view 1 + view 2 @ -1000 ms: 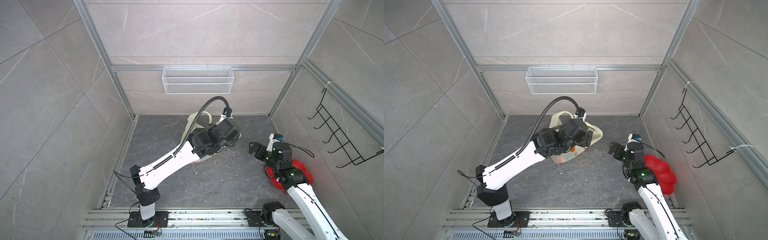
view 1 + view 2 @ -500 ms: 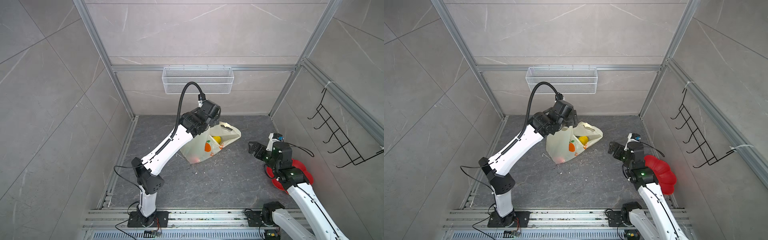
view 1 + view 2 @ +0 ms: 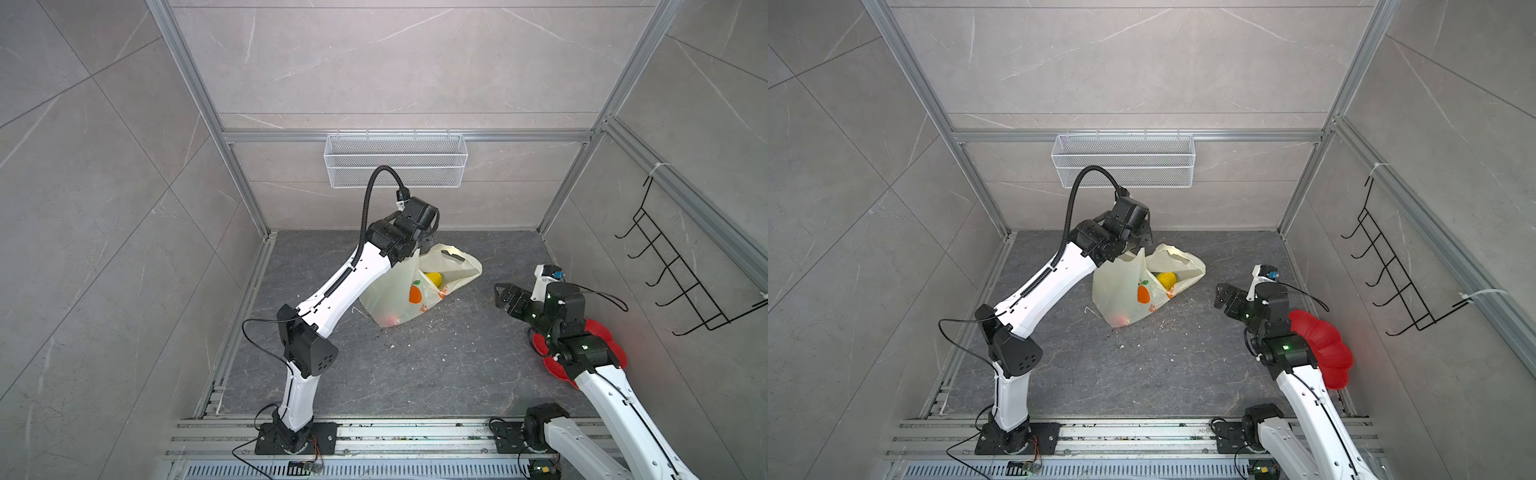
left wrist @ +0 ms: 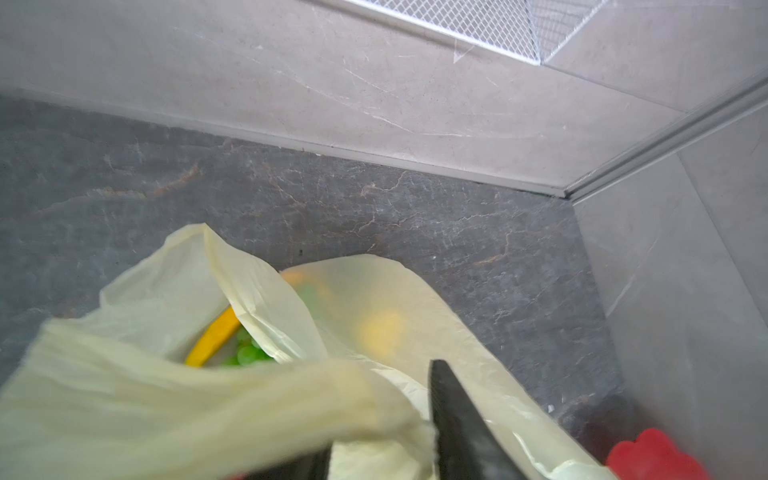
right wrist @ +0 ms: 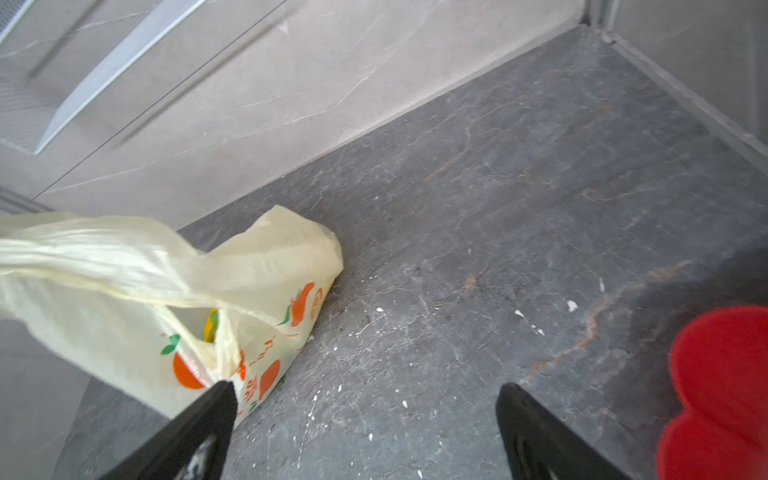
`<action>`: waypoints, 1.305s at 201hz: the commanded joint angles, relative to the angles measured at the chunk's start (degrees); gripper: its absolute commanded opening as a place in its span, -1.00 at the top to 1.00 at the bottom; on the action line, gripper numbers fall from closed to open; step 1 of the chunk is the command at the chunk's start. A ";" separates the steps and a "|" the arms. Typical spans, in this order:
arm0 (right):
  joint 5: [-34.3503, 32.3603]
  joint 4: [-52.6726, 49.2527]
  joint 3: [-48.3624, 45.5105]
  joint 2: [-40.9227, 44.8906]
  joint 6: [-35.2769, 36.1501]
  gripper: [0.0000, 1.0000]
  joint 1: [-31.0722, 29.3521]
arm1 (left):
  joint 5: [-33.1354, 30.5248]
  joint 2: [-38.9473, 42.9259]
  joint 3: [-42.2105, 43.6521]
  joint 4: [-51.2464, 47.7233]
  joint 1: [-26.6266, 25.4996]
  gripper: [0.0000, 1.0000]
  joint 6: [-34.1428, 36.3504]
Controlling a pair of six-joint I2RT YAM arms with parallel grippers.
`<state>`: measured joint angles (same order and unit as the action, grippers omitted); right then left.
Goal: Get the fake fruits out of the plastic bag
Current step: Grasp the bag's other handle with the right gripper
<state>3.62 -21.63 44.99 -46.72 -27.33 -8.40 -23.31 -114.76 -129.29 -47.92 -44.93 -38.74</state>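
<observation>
Left gripper (image 4: 386, 436) is pinching bag (image 3: 399, 291) rim, holding it up so the mouth is gaping over banana (image 4: 212, 338); right gripper (image 5: 365, 390) is hovering nearby, jaws apart, likely for reaching in.

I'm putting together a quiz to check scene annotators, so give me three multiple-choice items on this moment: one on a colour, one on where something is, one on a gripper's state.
1. What colour is the round fruit showing in the mouth of the plastic bag?
A) purple B) yellow C) blue

2. Where is the red plate?
A) inside the bag B) on top of the bag C) on the floor by the right arm

3. How is the right gripper?
A) open and empty B) shut on the plate C) shut on the bag

Answers:
1 B: it shows bright yellow in both top views.
2 C: the plate lies at the floor's right side, partly under that arm and apart from the bag.
3 A: its wrist view shows the fingers spread with only floor between them.
</observation>
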 commanded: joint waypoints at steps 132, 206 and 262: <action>-0.83 -12.10 30.06 -25.96 33.24 -0.99 -19.13 | 8.44 31.29 39.80 20.06 -0.22 1.00 2.27; 5.17 -12.30 28.56 -25.74 40.29 -0.98 -20.87 | 8.98 32.60 41.99 20.15 -0.20 1.00 2.63; -9.10 -10.01 29.49 -30.41 42.75 -0.94 -24.08 | 9.15 33.15 42.90 20.35 -0.14 1.00 2.37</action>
<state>2.55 -32.67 73.82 -74.48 12.75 -31.16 -14.63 -83.94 -86.52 -29.45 -45.01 -37.28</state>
